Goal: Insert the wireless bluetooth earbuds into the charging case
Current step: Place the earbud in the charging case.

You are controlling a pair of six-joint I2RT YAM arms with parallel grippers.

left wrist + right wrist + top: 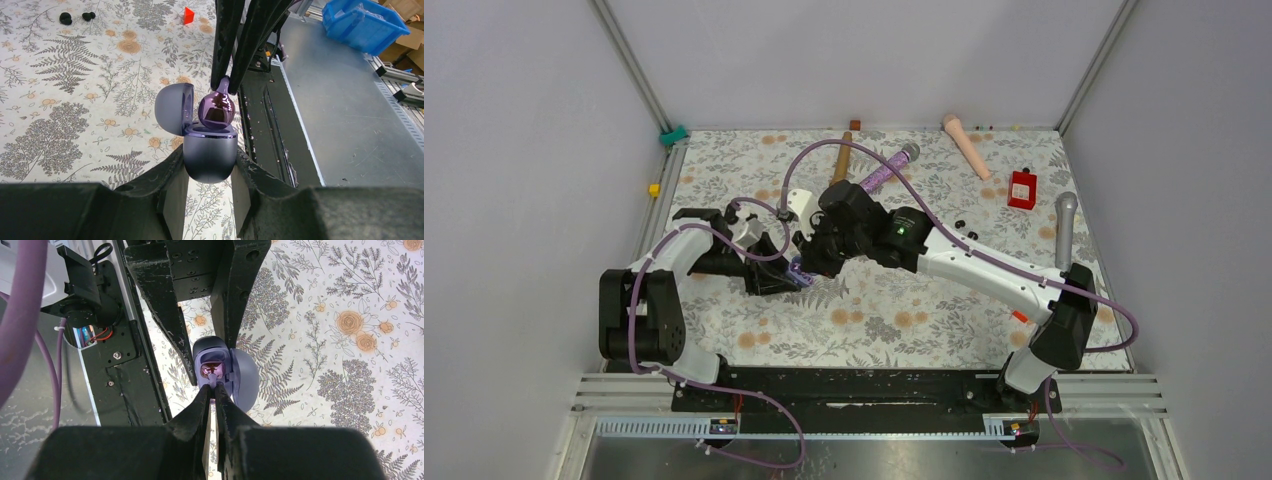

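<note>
My left gripper (210, 175) is shut on the rounded body of the charging case (210, 157), a dark lilac shell with its lid (172, 107) swung open to the left. A glossy purple earbud (216, 109) sits at the case's mouth with its lower end inside the rim. My right gripper (214, 390) is shut on that earbud's (212, 371) thin stem, right over the open case (210, 350). In the top view both grippers meet at the case (800, 272), left of the table's middle. Two black earbuds (65, 18) lie loose on the floral cloth.
At the back lie a pink microphone (965, 145), a purple glitter microphone (886, 170) and a wooden stick (841, 158). A red block (1022, 189) and a grey microphone (1064, 228) are at the right. A small red piece (188, 15) lies near the front rail.
</note>
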